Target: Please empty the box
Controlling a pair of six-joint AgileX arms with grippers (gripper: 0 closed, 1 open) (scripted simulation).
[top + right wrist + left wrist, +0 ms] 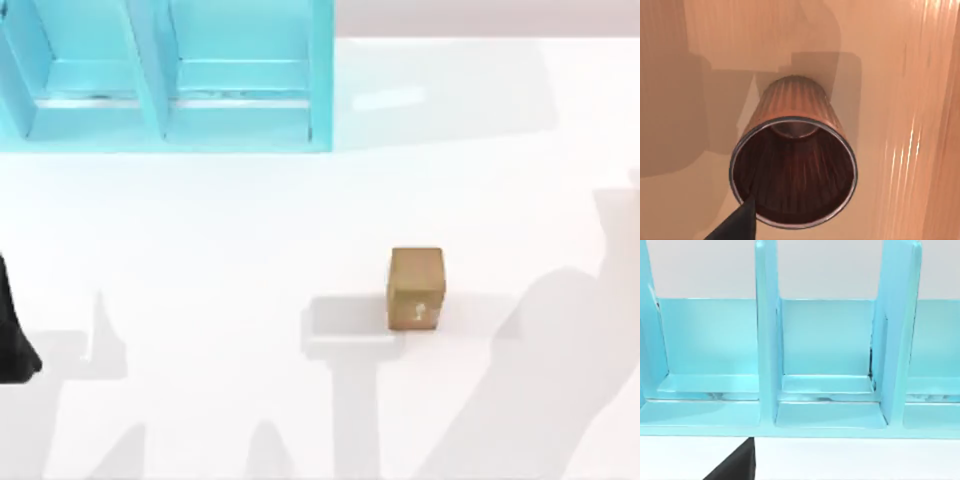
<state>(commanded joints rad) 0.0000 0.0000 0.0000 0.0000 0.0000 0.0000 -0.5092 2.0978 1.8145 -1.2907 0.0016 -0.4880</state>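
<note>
Right of table centre, brown box [416, 288], apart from left arm [14, 345]

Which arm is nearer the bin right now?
Right. The right gripper hangs just by the rim of the bin, with its camera looking straight in. The left arm sits at the table's left edge, its camera facing the shelf.

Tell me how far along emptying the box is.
Nothing looks done: the brown box stands on the white table, untouched. Neither tool is at it: the left tool faces the blue shelf, and the right tool hangs over a ribbed bin. Everything remains.
</note>
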